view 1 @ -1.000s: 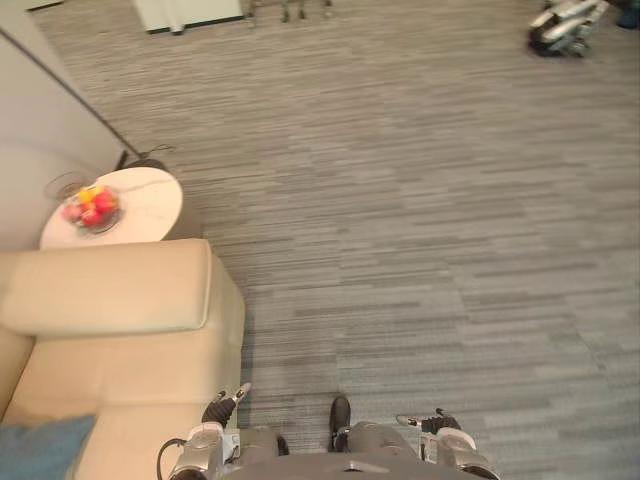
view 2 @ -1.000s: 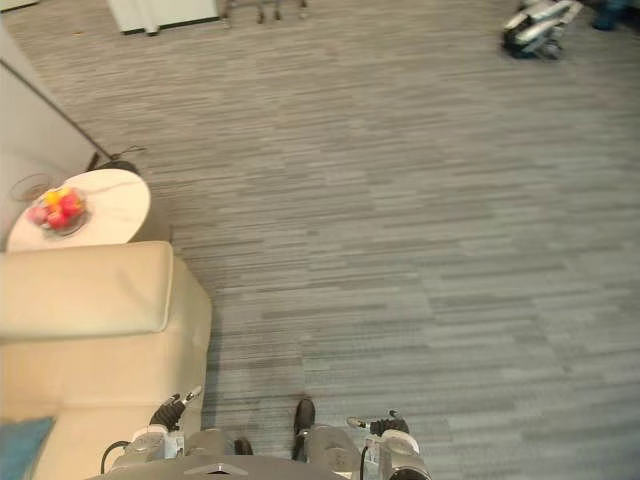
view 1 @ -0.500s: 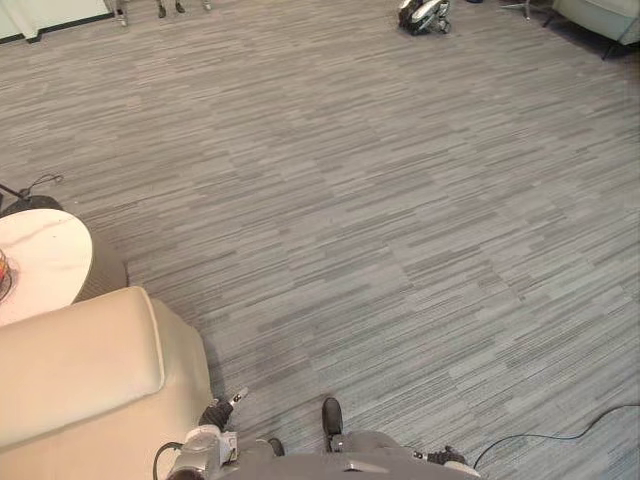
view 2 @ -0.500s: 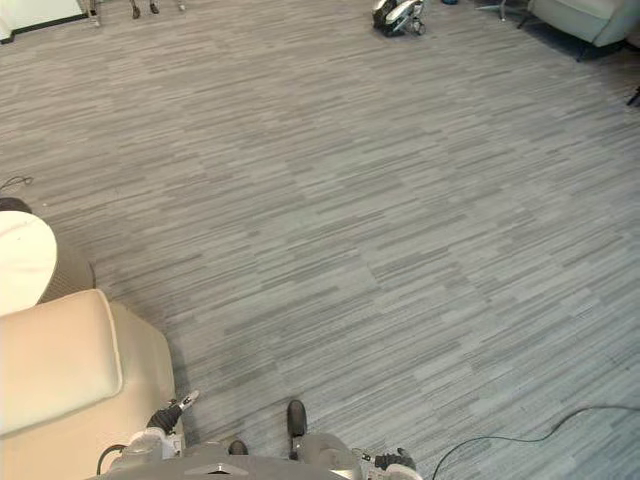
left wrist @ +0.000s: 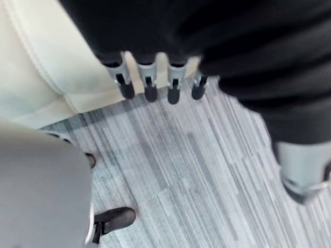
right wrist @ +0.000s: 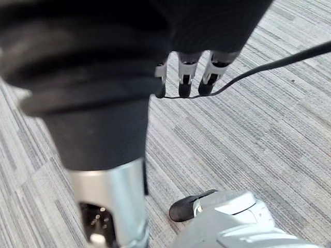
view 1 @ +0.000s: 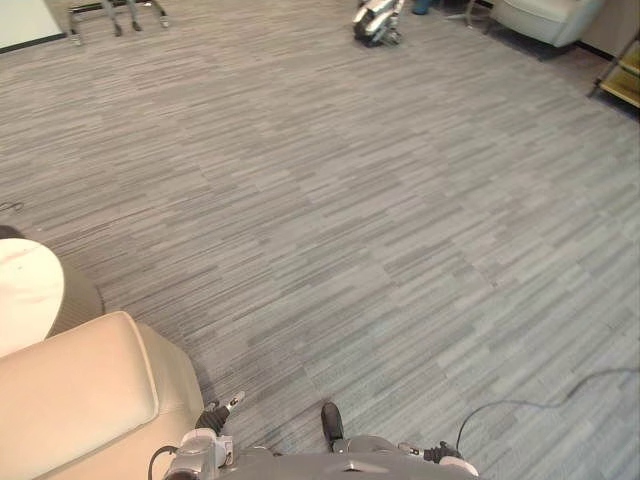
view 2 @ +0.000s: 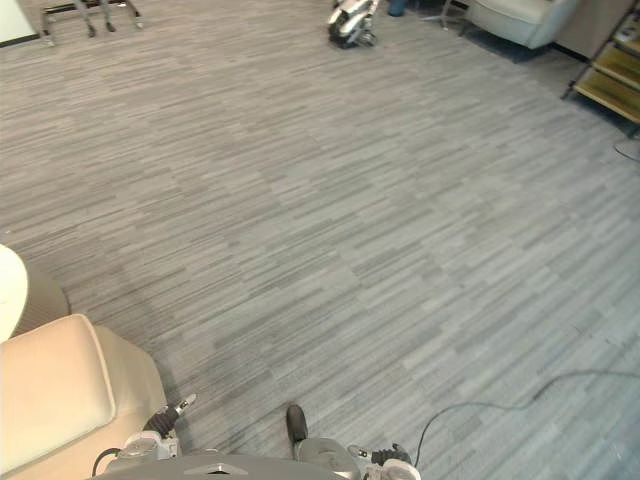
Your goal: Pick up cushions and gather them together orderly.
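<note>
My left hand [view 1: 216, 414] hangs low at my side, just off the corner of a cream sofa [view 1: 80, 390]. In the left wrist view its fingers [left wrist: 150, 85] are straight and hold nothing, with the sofa [left wrist: 46, 57] behind them and grey carpet below. At my other side my right hand [view 1: 432, 455] also hangs low over the carpet. The right wrist view has its fingers [right wrist: 185, 77] straight and empty.
A round white side table [view 1: 22, 292] stands beyond the sofa at the left edge. Far across the grey carpet are a small wheeled machine [view 1: 375, 20], a pale armchair [view 1: 545, 15], a wooden shelf [view 1: 625, 72] and chair legs [view 1: 110, 12].
The camera has swung to the right, so the sofa and side table slid to the left edge and the blue cushion and fruit bowl left the picture. Both hands still hang as before.
</note>
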You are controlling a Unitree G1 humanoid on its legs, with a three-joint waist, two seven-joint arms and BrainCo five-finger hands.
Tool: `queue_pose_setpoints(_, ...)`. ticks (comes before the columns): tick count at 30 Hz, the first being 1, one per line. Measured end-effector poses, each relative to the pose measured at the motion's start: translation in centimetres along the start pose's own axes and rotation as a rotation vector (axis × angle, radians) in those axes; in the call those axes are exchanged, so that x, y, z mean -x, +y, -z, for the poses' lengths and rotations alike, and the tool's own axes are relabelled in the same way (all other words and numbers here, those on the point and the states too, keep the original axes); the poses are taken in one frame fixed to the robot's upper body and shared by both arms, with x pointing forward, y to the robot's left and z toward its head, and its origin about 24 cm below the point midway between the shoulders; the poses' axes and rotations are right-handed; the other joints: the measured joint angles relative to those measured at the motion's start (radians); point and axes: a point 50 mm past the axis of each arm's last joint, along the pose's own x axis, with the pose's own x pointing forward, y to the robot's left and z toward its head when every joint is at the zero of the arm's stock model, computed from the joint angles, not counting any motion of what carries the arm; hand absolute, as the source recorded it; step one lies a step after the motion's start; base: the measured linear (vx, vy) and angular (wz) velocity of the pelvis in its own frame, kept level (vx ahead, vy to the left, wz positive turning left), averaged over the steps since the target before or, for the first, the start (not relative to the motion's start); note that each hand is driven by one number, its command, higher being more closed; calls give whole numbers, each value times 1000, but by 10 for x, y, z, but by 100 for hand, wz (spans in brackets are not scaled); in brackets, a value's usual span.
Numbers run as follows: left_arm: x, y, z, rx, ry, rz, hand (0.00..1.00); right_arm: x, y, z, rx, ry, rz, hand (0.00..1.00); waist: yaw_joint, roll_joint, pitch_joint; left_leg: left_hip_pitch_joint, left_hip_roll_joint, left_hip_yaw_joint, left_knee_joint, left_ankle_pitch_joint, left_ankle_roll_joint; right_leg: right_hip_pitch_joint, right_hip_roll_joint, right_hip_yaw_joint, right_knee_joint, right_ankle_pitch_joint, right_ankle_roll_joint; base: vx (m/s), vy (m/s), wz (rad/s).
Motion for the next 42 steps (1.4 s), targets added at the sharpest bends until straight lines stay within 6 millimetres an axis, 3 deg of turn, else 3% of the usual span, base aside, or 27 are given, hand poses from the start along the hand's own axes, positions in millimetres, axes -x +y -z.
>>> queue_pose_setpoints(2,-1,1,-6,-1,-21,-2,0,-2,-2,-10,5,-24,5,0,11,5,5,-4,27,75,0,1,-1,-57,-58,-248,118,-62,-2,-114,-30,-110)
queue_pose_setpoints(5,0,8,-1,-9,-7,-18,0,-2,1,-15,24,-43,-7,0,14,-6,5,12,39,165,-3,9,-16,-61,-145,-513,221,-128,2,70,-119,-102)
queue_pose_setpoints(6,0,9,-2,-13,-10,-22,0,-2,2,-14,25,-40,-7,0,11,-18,8,12,38,170,-4,15,-28,-64,-165,-554,231,-100,1,107,-185,-82)
queue_pose_setpoints(11,-1,-2,-8,-39,-22,11,0,-3,-1,-18,-25,-48,4,0,-15,-4,39,12,57,117,-14,31,-58,-81,-137,-534,259,-148,-3,25,-203,-23)
queue_pose_setpoints(14,-2,-5,-15,-43,-41,21,0,-3,-1,-17,-74,-37,8,0,-28,-1,39,-1,93,85,21,6,-109,-99,-132,-556,323,-214,-15,18,-163,28)
queue_pose_setpoints(17,-3,-4,-21,-25,-62,19,0,-2,1,-18,-89,-43,5,0,-5,-21,56,-128,163,83,301,-28,-121,-111,-117,-535,337,-236,-23,3,-145,-27)
queue_pose_setpoints(18,-2,-8,-30,-14,-99,26,0,-3,0,-19,-98,-47,13,0,7,-3,78,-221,211,43,544,-47,-105,-81,-91,-498,335,-251,-36,57,-117,-56)
queue_pose_setpoints(21,-1,-12,-31,-3,-105,35,0,-3,-3,-19,-114,-46,23,0,7,8,89,-269,208,16,603,-61,-105,-54,-80,-471,333,-260,-34,78,-26,-44)
queue_pose_setpoints(24,0,-13,-36,34,-132,39,0,-3,-4,-20,-129,-47,29,0,25,10,93,-351,154,-8,470,-62,-96,-25,-80,-403,316,-266,-23,135,24,-57)
queue_pose_setpoints(27,0,-12,-37,66,-133,31,0,-3,-5,-18,-128,-43,35,0,41,10,93,-376,91,-81,173,42,-110,8,-80,-354,283,-268,-2,236,76,-58)
queue_pose_setpoints(28,0,-12,-36,81,-134,28,0,-3,-5,-18,-125,-42,37,0,53,10,93,-372,74,-117,88,130,-115,32,-73,-316,253,-266,15,352,128,-74)
queue_pose_setpoints(30,0,-11,-36,91,-135,23,0,-3,-3,-21,-124,-54,30,0,66,8,88,-370,62,-142,63,218,-103,44,-65,-256,216,-259,40,387,170,-77)
queue_pose_setpoints(31,0,-9,-36,98,-135,19,0,-3,-3,-22,-124,-57,30,0,67,4,87,-370,56,-143,66,234,-85,45,-67,-235,208,-258,50,307,154,-66)
queue_pose_setpoints(32,-1,-6,-37,113,-140,9,0,-2,3,-23,-127,-58,17,0,66,-4,83,-376,43,-134,103,219,-42,49,-79,-202,204,-254,66,342,158,-56)
queue_pose_setpoints(33,-1,-3,-39,120,-146,2,0,-1,7,-23,-126,-58,6,0,67,-15,82,-386,38,-129,151,191,-23,49,-91,-182,203,-255,68,457,211,-63)
queue_pose_setpoints(34,-1,0,-41,132,-155,-9,0,0,13,-22,-124,-57,-12,0,70,-31,80,-398,33,-106,245,138,-16,70,-114,-154,197,-261,79,578,287,-58)
queue_pose_setpoints(36,-1,1,-39,136,-149,-13,0,2,16,-20,-141,-55,-21,0,76,-34,78,-370,19,-98,309,83,-10,73,-142,-74,275,-280,109,461,275,-58)
queue_pose_setpoints(37,-1,2,-32,128,-126,-17,0,2,17,-20,-152,-58,-25,0,72,-28,66,-327,9,-94,303,31,7,22,-156,-33,424,-301,141,394,272,-53)
queue_pose_setpoints(38,-1,4,-25,115,-103,-19,0,2,17,-24,-154,-74,-30,0,61,-25,48,-294,4,-85,293,-35,24,-55,-173,-32,616,-313,157,391,259,-40)
queue_pose_setpoints(39,0,6,-24,108,-99,-22,0,2,18,-26,-155,-82,-38,0,59,-35,46,-271,-7,-79,284,-61,29,-96,-194,-36,719,-310,157,388,204,-12)
queue_pose_setpoints(40,-1,11,-25,84,-103,-30,0,3,19,-29,-158,-97,-43,0,52,-63,49,-221,-39,-75,269,-89,43,-155,-249,-59,889,-267,147,312,118,3)
queue_pose_setpoints(42,0,13,-20,81,-88,-38,0,2,16,-30,-156,-102,-38,0,44,-62,54,-122,-49,-78,240,-131,51,-200,-299,-132,1071,-262,100,457,82,-8)
